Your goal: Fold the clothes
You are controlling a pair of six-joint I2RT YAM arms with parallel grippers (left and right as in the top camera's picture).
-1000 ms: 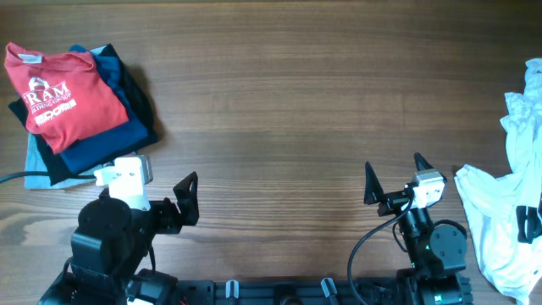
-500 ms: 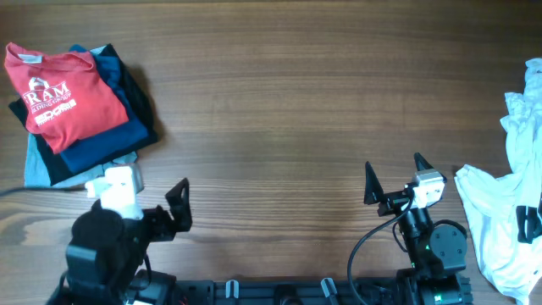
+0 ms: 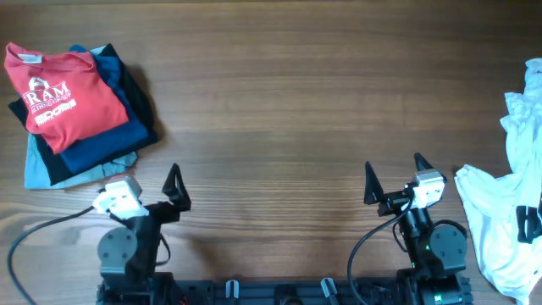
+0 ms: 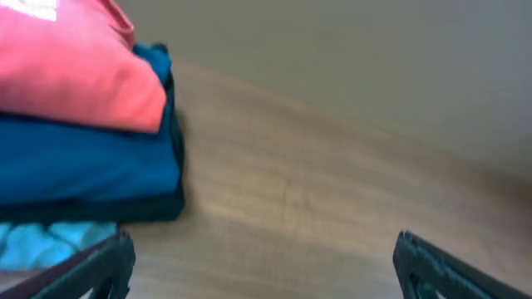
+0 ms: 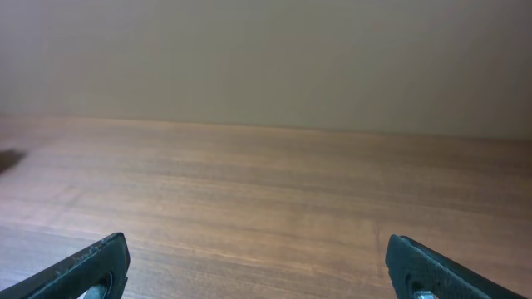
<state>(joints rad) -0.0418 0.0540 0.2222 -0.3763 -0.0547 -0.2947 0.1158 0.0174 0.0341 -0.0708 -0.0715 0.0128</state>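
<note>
My left gripper (image 4: 266, 272) hangs well above the near edge of the table (image 3: 271, 102) with its jaws spread wide and nothing between them. In its wrist view the two dark fingertips (image 4: 104, 267) show at the bottom corners, with bare wood in the gap. Just ahead of it and to its left sits a folded stack of clothes. The red T-shirt (image 3: 63, 93) lies on top with its white lettering facing up. A blue garment (image 3: 95, 146) lies under it, a black garment (image 3: 141, 103) pokes out on the side toward the table's middle, and a pale blue garment (image 3: 35, 172) is at the bottom, nearest my base. From the left wrist the stack appears in blurred side view, red over blue over a thin dark layer, with a bit of pale blue at the lower left. The gripper is near the stack but apart from it. A dark cable (image 3: 42, 233) curves off from the left arm toward the table's edge. My right gripper (image 3: 395, 169) is also released, its jaws standing wide and holding nothing. Its wrist view shows only bare wood running to a plain wall (image 5: 266, 58). Just to its right, at the table's right end, lies a crumpled heap of white clothes (image 3: 500, 222), unfolded and running off the edge of the overhead view. The gripper is beside the heap without touching it. The two arms are well apart, each at its own end of the near edge.
</note>
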